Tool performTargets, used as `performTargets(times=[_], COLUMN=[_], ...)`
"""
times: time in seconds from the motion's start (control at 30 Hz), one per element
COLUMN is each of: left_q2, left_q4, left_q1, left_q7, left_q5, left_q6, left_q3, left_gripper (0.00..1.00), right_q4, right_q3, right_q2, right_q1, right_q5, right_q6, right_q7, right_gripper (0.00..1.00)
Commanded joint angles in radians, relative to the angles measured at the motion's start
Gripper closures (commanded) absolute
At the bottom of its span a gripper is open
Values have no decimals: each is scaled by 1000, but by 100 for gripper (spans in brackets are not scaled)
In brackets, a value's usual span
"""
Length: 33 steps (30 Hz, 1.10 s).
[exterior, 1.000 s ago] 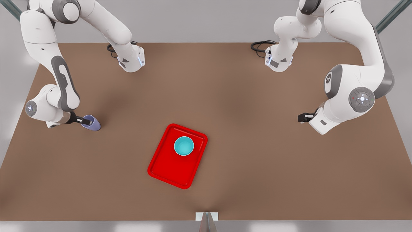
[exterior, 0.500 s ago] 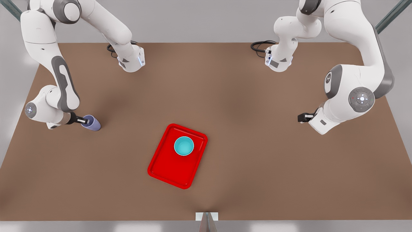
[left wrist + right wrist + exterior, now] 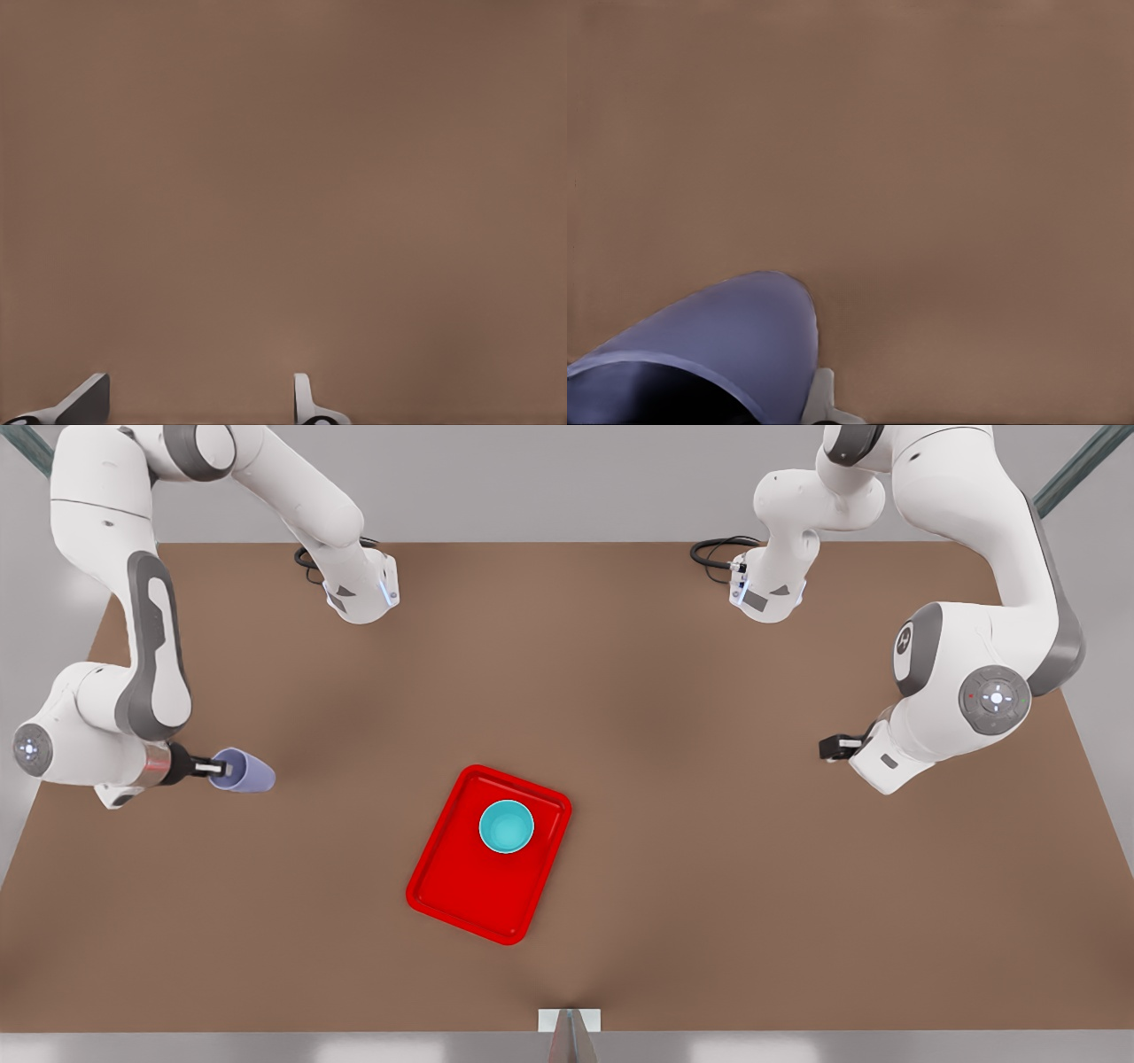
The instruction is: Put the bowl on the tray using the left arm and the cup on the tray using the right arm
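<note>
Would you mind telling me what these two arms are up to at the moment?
The right gripper, at the front view's left, is shut on the lavender cup, carrying it tilted above the brown table. The teal bowl already sits on the red tray. The left gripper, at the front view's right, waits open and empty.

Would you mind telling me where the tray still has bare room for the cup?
The red tray is bare over its near half, below the teal bowl. The far end beside the bowl has less bare room. The right gripper holds the lavender cup.
</note>
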Motion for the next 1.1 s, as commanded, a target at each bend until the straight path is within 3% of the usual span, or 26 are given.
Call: performTargets(times=[0.0, 0.07, 0.37, 0.53, 0.57, 0.63, 0.87, 1.07], left_q2=[0, 0, 3, 3, 3, 3, 3, 3], left_q4=[0, 0, 0, 0, 0, 0, 0, 0], left_q1=[0, 0, 6, 6, 6, 5, 5, 5], left_q7=[0, 0, 3, 3, 3, 3, 3, 3], left_q5=[0, -11, -16, -16, -16, -16, -16, -16], left_q6=[0, 0, 3, 3, 3, 3, 2, 2], left_q3=[0, 3, 17, 17, 17, 17, 17, 17], left_gripper=[0, 0, 0, 0, 0, 0, 0, 0], right_q4=[13, 86, 250, 440, 468, 481, 632, 670], right_q3=[16, 66, 63, 51, 49, -36, -61, -158], right_q2=[0, 2, 20, 235, 267, 281, 414, 448], right_q1=[0, 60, 496, 706, 718, 784, 804, 890], right_q5=[-6, -48, -128, -216, -224, -241, -240, -238], right_q6=[-5, -56, -85, -10, 1, 56, 61, 62], right_q7=[2, 88, 477, 690, 713, 709, 712, 709], right_gripper=[79, 79, 79, 79, 79, 79, 79, 79])
